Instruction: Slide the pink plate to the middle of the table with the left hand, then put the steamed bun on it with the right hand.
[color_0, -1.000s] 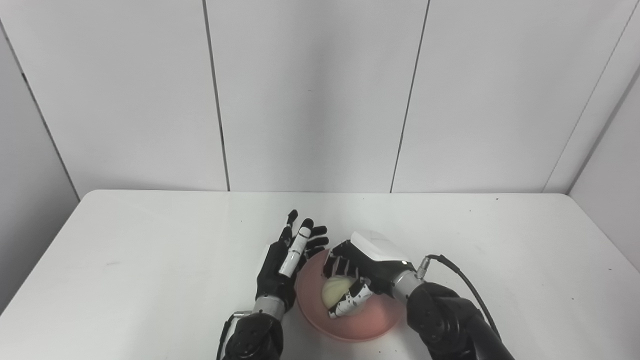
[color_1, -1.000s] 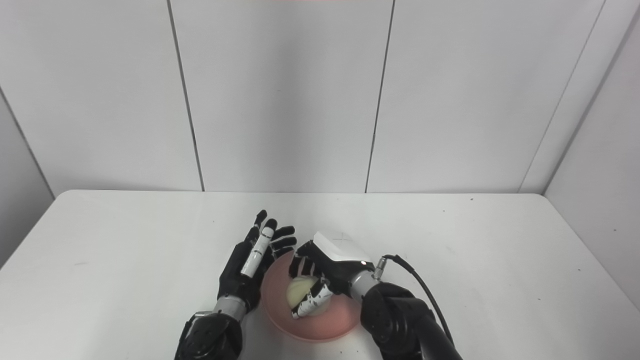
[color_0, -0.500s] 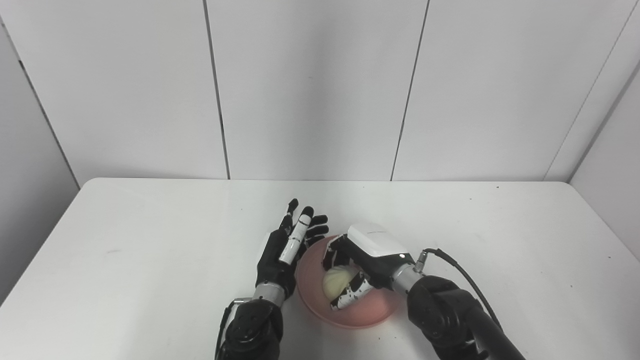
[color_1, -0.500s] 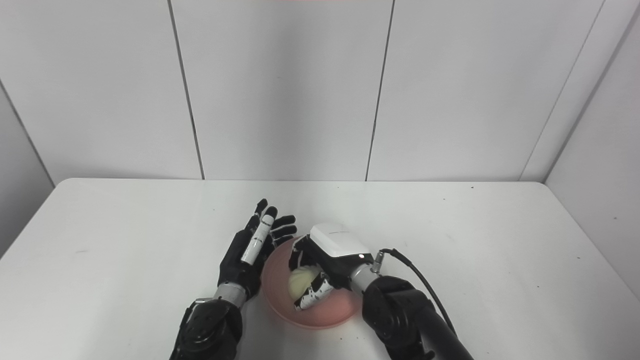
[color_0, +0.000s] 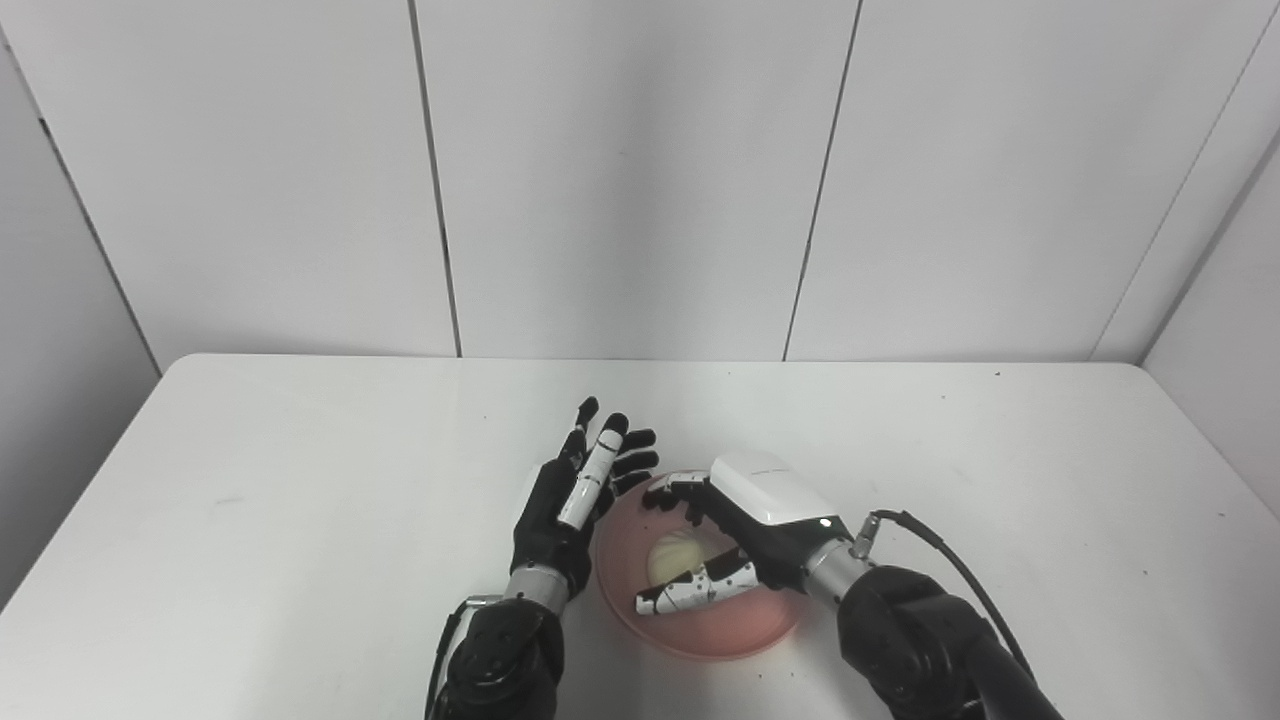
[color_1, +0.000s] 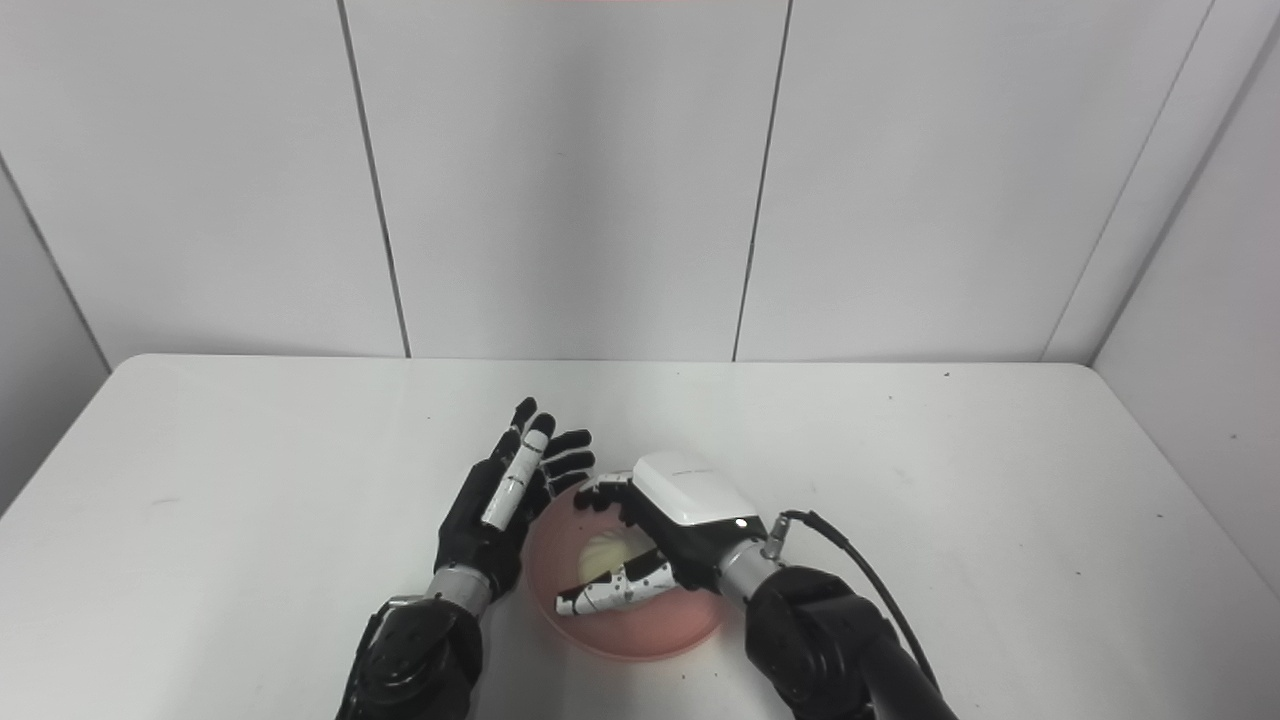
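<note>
Now, in the left eye view, the right hand is spreading wide over the pink plate: a second ago its fingers were curled around the steamed bun, and at present they are reaching straight past the bun's far side while the thumb is lying across the bun's near side, so the hand is holding nothing. The bun is sitting in the plate, just left of the plate's centre, between the thumb and the fingers. The left hand is standing on edge against the plate's left rim with its fingers apart and empty, much as it was before. The plate is resting on the white table, near the table's front edge and about midway along its width.

Seen from the right eye view, the same change is showing: the right hand is lying opened over the pink plate, and the steamed bun is still partly hidden by the thumb. The left hand is staying on edge and open beside the plate's left rim.
</note>
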